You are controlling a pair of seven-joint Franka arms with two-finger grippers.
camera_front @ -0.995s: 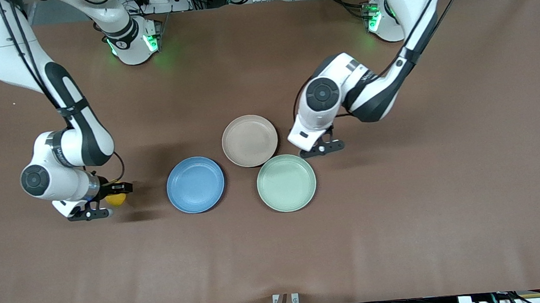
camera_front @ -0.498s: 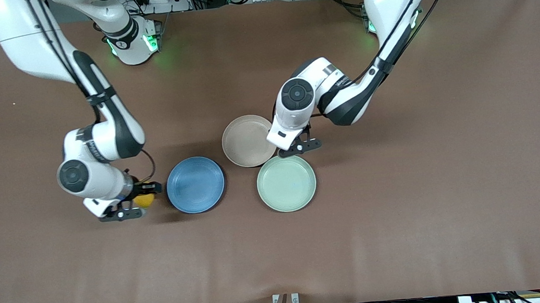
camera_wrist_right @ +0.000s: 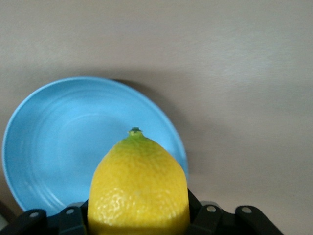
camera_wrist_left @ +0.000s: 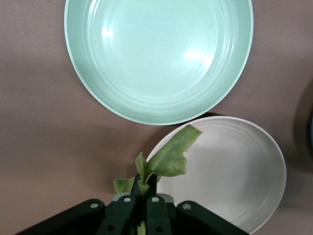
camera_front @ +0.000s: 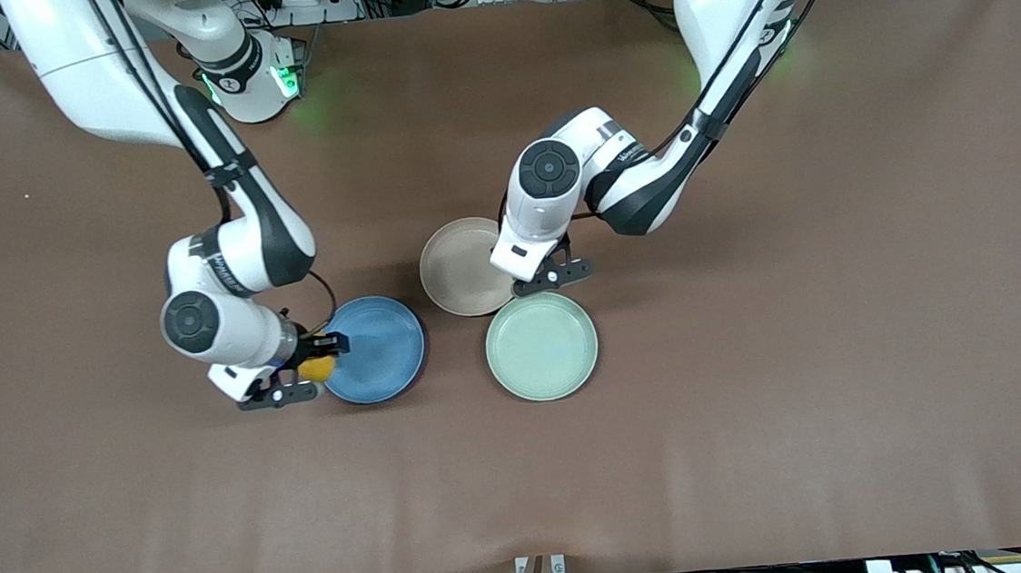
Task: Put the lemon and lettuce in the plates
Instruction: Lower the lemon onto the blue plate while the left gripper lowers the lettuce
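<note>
Jaws pinch one lemon [camera_front: 318, 368] and one lettuce [camera_wrist_left: 168, 159] over two of three plates [camera_front: 383, 347].

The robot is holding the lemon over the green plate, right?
Not quite. The right gripper holds the lemon over the edge of the blue plate, not the green plate. The right wrist view shows it.
</note>
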